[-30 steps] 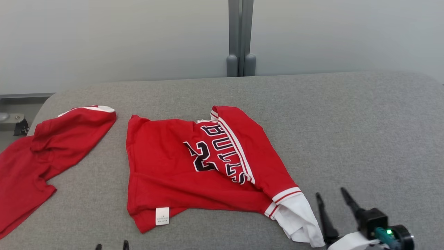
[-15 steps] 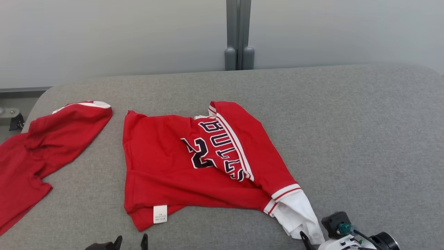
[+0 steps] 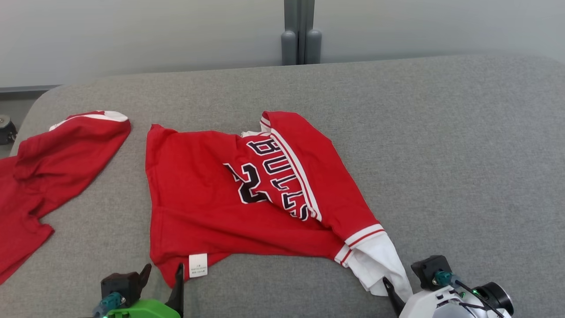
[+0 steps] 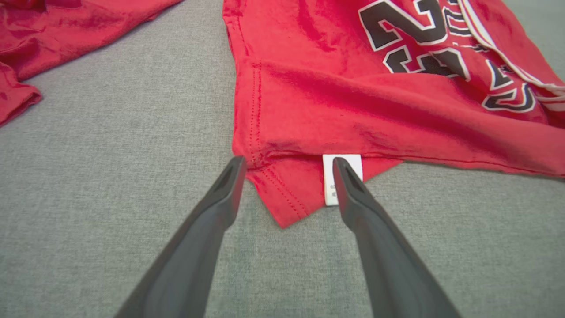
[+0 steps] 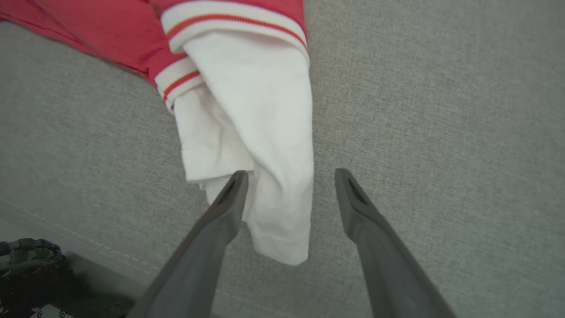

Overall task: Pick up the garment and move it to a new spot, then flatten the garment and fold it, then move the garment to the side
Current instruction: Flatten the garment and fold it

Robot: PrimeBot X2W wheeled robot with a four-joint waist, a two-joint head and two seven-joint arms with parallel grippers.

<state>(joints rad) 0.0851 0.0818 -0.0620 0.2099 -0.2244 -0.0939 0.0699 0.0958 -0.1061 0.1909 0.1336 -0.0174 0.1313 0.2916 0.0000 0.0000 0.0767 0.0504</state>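
A red jersey [image 3: 207, 198] with black "BULLS 23" lettering lies crumpled on the grey cushioned surface [image 3: 441, 154]. Its white sleeve [image 3: 379, 265] points toward the front right. My left gripper [image 3: 164, 267] is open at the front left. In the left wrist view its fingers straddle the jersey's near hem corner [image 4: 282, 198], beside the white label [image 4: 329, 192]. My right gripper [image 5: 290, 174] is open, its fingertips on either side of the white sleeve's [image 5: 256, 110] end. Nothing is gripped.
A second red garment [image 3: 53, 168] lies at the left and hangs off the surface's left edge. Behind stands a pale wall with a grey post [image 3: 300, 31]. The front edge [image 5: 88, 260] of the surface runs just below the right gripper.
The head camera has tilted down. My left gripper has moved into view up to the hem corner. My right gripper has turned and closed in on the white sleeve.
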